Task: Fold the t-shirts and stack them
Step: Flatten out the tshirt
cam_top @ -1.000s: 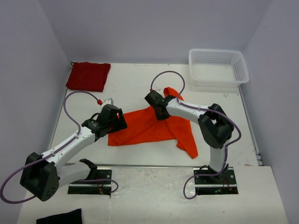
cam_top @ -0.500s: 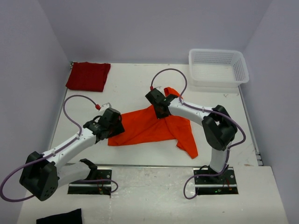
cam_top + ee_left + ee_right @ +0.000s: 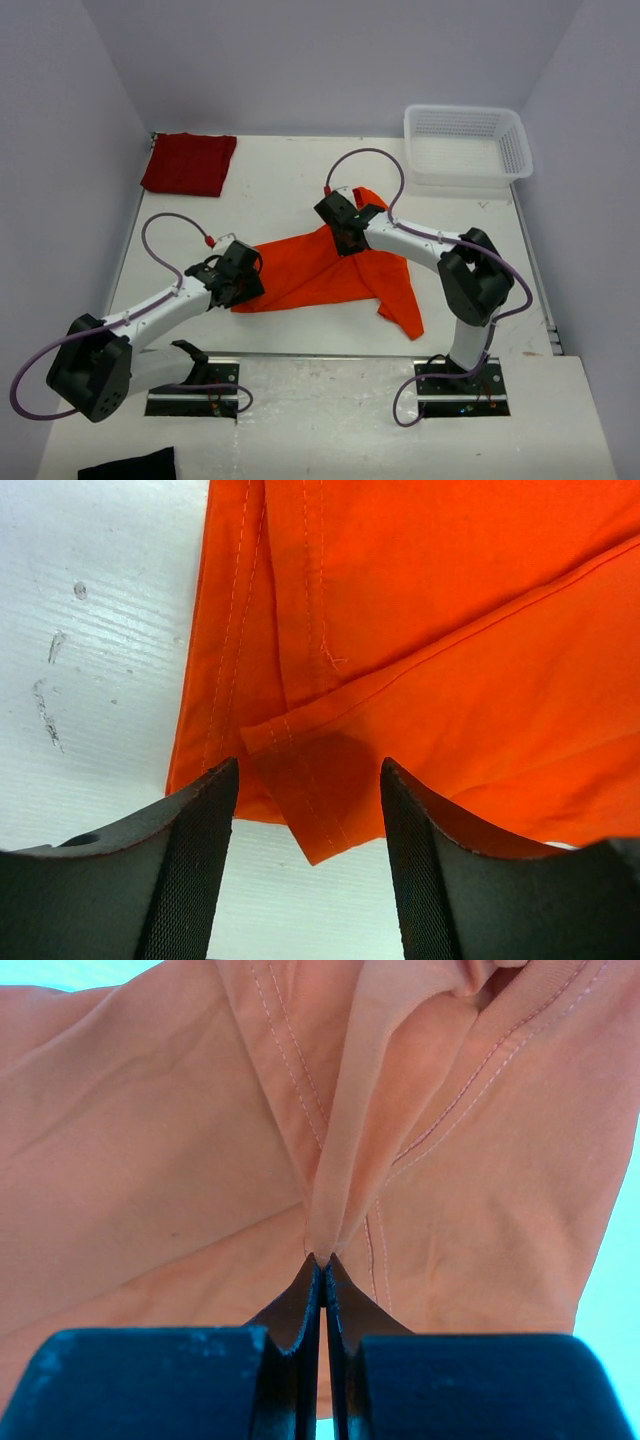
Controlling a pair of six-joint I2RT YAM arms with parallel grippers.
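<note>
The orange t-shirt lies spread and rumpled in the middle of the table. My left gripper is low at its left corner and open. In the left wrist view the hem corner lies between the two fingers, which do not close on it. My right gripper is at the shirt's far edge, shut on a pinched fold of orange cloth that rises from the closed tips. The dark red t-shirt lies folded at the far left corner, away from both grippers.
A white mesh basket stands at the far right corner. A small black cloth lies at the near left, in front of the arm bases. Side walls close in the table on the left and right.
The left arm has moved toward the near edge and come down at the shirt's left corner, its jaws narrowing a little. The right gripper stayed shut on the fold and hardly moved.
</note>
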